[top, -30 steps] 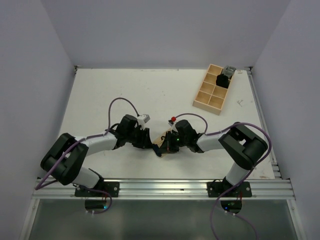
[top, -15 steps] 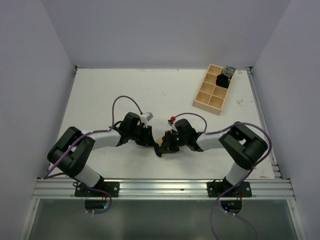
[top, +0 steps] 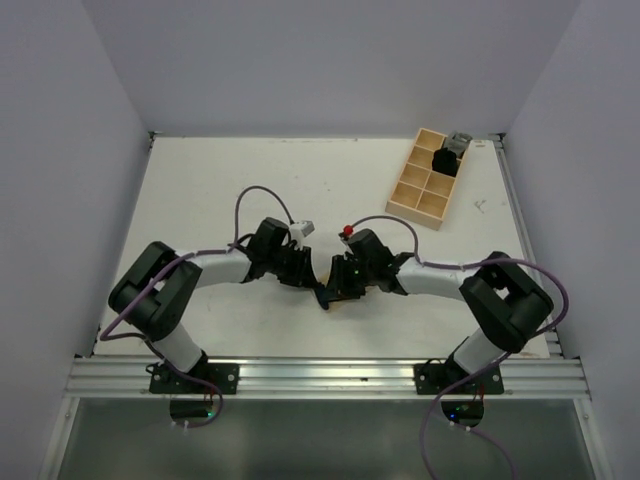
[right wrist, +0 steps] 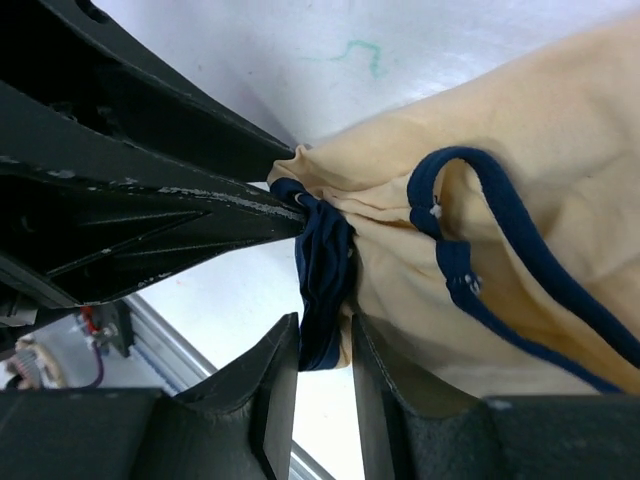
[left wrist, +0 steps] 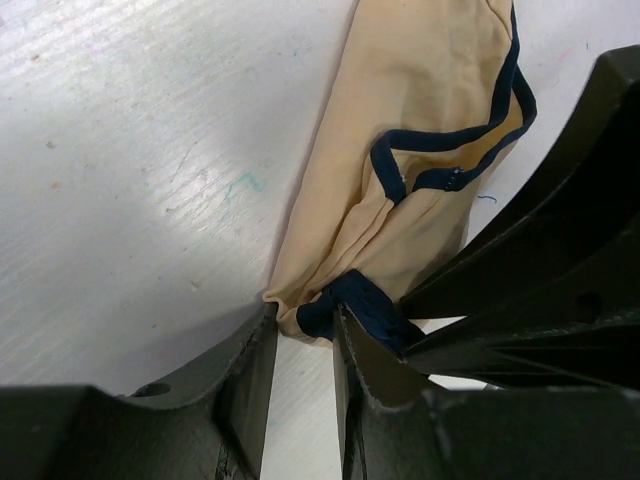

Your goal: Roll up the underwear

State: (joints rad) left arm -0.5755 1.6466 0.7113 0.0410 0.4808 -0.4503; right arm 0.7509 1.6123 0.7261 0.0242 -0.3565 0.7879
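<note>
Slippage worries me: my left pincer (left wrist: pixel 305 345) is closing on the underwear (left wrist: pixel 400 120) at its navy corner on the counter (left wrist: pixel 120 150); my right pincer (right wrist: pixel 325 335) straddles it (clamped or not, I cannot tell), so folds could spring loose.

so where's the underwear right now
From the top view, the underwear lies at the near middle of the table, where the left tool and right tool meet. Its bunched, dark-trimmed end sits between both sets of tips.
</note>
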